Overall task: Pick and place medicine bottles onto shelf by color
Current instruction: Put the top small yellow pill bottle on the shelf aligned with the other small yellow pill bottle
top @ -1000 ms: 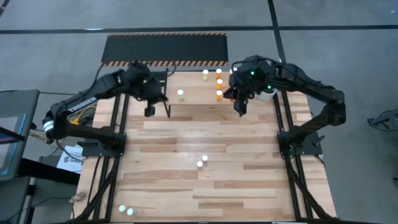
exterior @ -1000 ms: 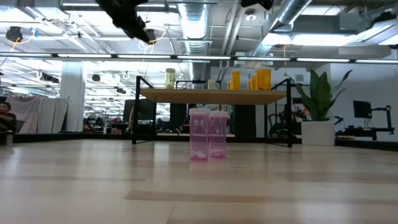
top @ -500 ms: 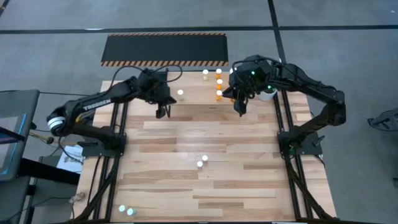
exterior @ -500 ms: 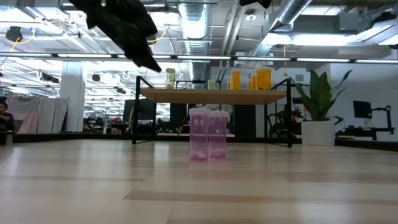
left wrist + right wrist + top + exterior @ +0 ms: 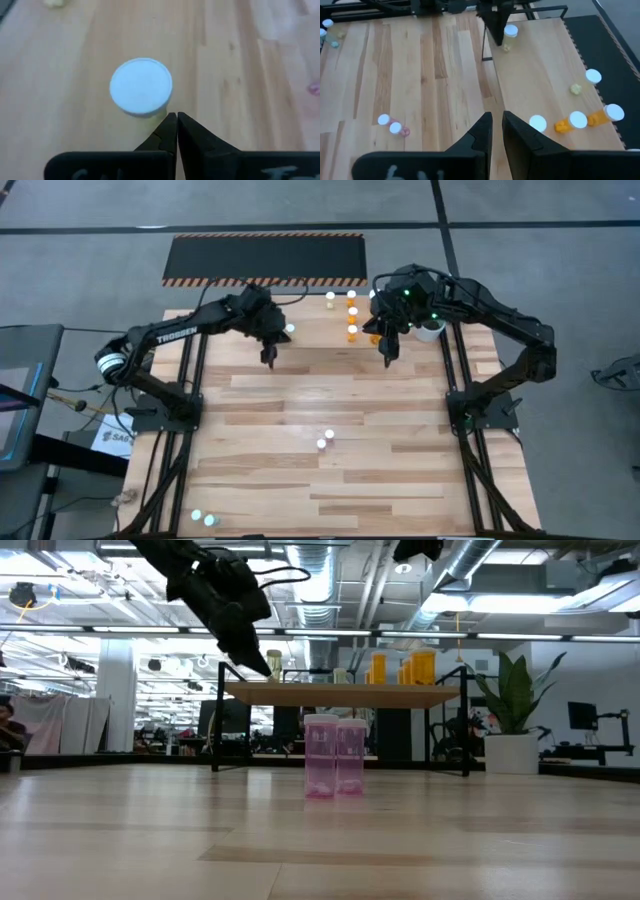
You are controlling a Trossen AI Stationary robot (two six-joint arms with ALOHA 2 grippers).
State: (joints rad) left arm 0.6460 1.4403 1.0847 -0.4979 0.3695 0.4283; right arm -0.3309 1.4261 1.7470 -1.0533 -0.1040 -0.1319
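Observation:
The shelf [image 5: 315,330] stands at the table's far middle. On it are at least four orange medicine bottles [image 5: 352,311], a pale one left of the rearmost, and a pale white-capped bottle [image 5: 290,330] standing alone near its left end. My left gripper [image 5: 176,119] is shut, slanting down, its tips right beside that lone bottle [image 5: 141,89]. My right gripper [image 5: 496,120] hangs high over the shelf's right front, open by a narrow gap, with nothing in it. Two pink bottles [image 5: 335,755] stand upright mid-table. My left gripper's shut fingertips [image 5: 172,120] come slanting down at the lone pale bottle's side, below its cap [image 5: 152,112]. I cannot tell whether they touch it. The bottle stands upright on the shelf.
A white pot with a plant [image 5: 430,330] stands at the shelf's right end. Two greenish bottles [image 5: 203,519] sit at the table's near left corner. A black mat with striped edges [image 5: 265,258] lies beyond the far edge.
My left gripper has gone down and toward the table's right, from left of the shelf to the lone pale bottle at the shelf's left end. The bottles have stayed where they were.

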